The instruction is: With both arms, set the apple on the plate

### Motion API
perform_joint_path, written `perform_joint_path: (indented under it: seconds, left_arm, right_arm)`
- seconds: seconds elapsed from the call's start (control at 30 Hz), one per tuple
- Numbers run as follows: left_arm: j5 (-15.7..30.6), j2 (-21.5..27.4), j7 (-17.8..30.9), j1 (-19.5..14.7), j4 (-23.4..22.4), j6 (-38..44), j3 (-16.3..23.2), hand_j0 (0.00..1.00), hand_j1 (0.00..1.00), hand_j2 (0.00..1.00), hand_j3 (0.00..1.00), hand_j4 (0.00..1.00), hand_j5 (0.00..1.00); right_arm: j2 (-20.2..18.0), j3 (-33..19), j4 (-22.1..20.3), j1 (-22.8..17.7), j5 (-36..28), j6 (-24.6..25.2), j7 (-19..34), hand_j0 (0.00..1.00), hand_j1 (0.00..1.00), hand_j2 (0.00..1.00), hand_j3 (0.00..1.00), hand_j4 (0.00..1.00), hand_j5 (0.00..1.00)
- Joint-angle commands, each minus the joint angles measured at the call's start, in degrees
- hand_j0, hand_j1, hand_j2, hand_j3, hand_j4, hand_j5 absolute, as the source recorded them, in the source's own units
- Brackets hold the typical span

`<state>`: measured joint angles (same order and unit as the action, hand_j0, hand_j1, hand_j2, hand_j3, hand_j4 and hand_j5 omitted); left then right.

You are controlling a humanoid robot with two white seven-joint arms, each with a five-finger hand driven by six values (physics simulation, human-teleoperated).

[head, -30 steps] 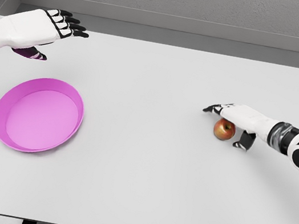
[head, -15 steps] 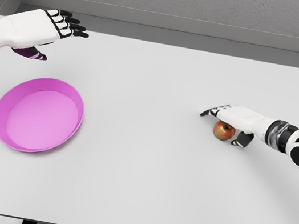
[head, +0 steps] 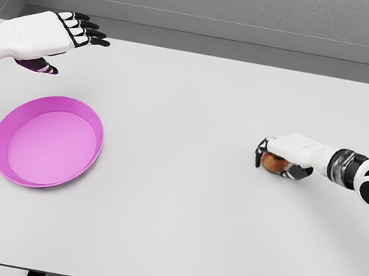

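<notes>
- Over at the right of the frame, a little below mid-height, the right hand (head: 283, 155) lies across the apple (head: 274, 163), its white palm covering the top of the fruit.
- Its dark-tipped fingers (head: 260, 153) curl down over the apple's left side, and the thumb shows dark just to the apple's right, so the hand is closed around the fruit.
- Only a strip of the apple's red and yellow skin shows beneath the palm; it sits low at the white table (head: 184, 181), and whether it touches the surface or is just clear of it cannot be told.
- From the hand, the right forearm runs toward the right edge of the frame, white with a grey and black wrist joint.
- Well apart from the apple, in the left part of the frame at about mid-height, the pink plate (head: 96, 138) rests on the table, round with a raised rim and nothing in it.
- In the upper left, the left hand (head: 52, 36) hangs above the table, beyond the plate's far side and apart from it.
- That hand holds nothing: its fingers (head: 87, 30) reach out nearly straight toward the right, side by side with black tips, and the thumb hangs beneath the palm.
- Along the top of the frame, a grey wall stands behind the table's far edge.
</notes>
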<state>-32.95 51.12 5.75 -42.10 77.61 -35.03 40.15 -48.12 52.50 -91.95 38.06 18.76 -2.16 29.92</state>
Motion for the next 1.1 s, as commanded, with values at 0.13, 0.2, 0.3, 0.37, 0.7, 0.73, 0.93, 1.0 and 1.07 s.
perform_joint_path:
  seconds: [0.13, 0.2, 0.3, 0.37, 0.7, 0.73, 0.93, 1.0, 1.07]
  left_arm:
    - [0.34, 0.04, -0.04, 0.0, -0.01, 0.03, -0.07, 1.0, 1.0, 1.0, 1.0, 1.0, 1.0]
    - [0.34, 0.04, -0.04, 0.0, -0.01, 0.03, -0.07, 1.0, 1.0, 1.0, 1.0, 1.0, 1.0]
    - [0.34, 0.04, -0.04, 0.0, -0.01, 0.03, -0.07, 1.0, 1.0, 1.0, 1.0, 1.0, 1.0]
    - [0.34, 0.12, -0.04, 0.0, -0.01, 0.03, -0.07, 1.0, 1.0, 1.0, 1.0, 1.0, 1.0]
    - [0.34, 0.21, -0.04, 0.0, -0.01, 0.03, -0.07, 1.0, 1.0, 1.0, 1.0, 1.0, 1.0]
    - [0.34, 0.21, -0.04, 0.0, -0.01, 0.03, -0.07, 1.0, 1.0, 1.0, 1.0, 1.0, 1.0]
    - [0.43, 0.21, -0.04, 0.0, -0.01, 0.03, -0.07, 1.0, 1.0, 1.0, 1.0, 1.0, 1.0]
    - [0.34, 0.21, -0.04, 0.0, -0.01, 0.03, -0.07, 1.0, 1.0, 1.0, 1.0, 1.0, 1.0]
    - [0.34, 0.21, -0.04, 0.0, -0.01, 0.03, -0.07, 1.0, 1.0, 1.0, 1.0, 1.0, 1.0]
  right_arm:
    - [-0.75, -0.03, -1.13, 0.0, -1.44, 0.23, 0.4, 0.39, 0.39, 0.39, 0.39, 0.39, 0.39]
    - [-0.84, -0.03, -1.22, 0.0, -1.44, 0.23, 0.4, 0.39, 0.39, 0.39, 0.39, 0.39, 0.39]
    - [-2.15, -0.11, -2.62, 0.18, -1.71, 0.4, 0.31, 0.39, 0.39, 0.39, 0.39, 0.39, 0.39]
    - [-2.24, -0.11, -2.89, 0.53, -1.79, 0.4, 0.4, 0.39, 0.39, 0.39, 0.39, 0.39, 0.39]
    - [-1.72, -0.99, -7.45, 1.49, -1.97, -0.04, 0.31, 0.39, 0.39, 0.39, 0.39, 0.39, 0.39]
    - [-1.72, -1.08, -8.51, 1.49, -1.79, -0.12, 0.31, 0.39, 0.39, 0.39, 0.39, 0.39, 0.39]
    - [1.01, -0.99, -8.51, 1.67, -2.23, -8.91, 0.14, 0.39, 0.39, 0.39, 0.39, 0.39, 0.39]
    - [1.45, -0.99, -8.51, 1.67, -3.11, -11.37, 0.05, 0.39, 0.39, 0.39, 0.39, 0.39, 0.39]
    - [1.97, -1.08, -8.6, 2.29, -4.69, -13.92, 0.05, 0.39, 0.39, 0.39, 0.39, 0.39, 0.39]
